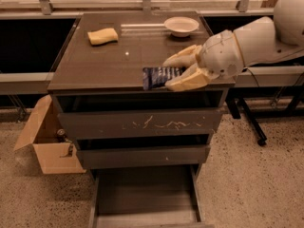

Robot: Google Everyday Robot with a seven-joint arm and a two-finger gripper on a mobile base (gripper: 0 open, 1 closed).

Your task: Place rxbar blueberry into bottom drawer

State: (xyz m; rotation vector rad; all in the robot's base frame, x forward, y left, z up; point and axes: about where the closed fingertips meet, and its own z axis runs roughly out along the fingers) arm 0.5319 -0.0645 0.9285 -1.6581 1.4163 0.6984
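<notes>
At the front edge of the bench [95,65], above the opened bottom drawer [142,194], the rxbar blueberry [154,77] is clamped by the tool [167,75].

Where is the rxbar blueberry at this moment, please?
In the camera view, the rxbar blueberry is held above the cabinet top near its front right edge, at the tip of the gripper, in front of the white bowl.

Ref = cabinet [142,123]. Held above its surface [118,61]: rxbar blueberry [156,77] front right, gripper [173,71] at the bar's right end; on it: sponge [102,36] back left, bowl [181,25] back right. Bottom drawer [142,196] open at cabinet's foot. Cardboard box [47,144] on floor, left of cabinet.
</notes>
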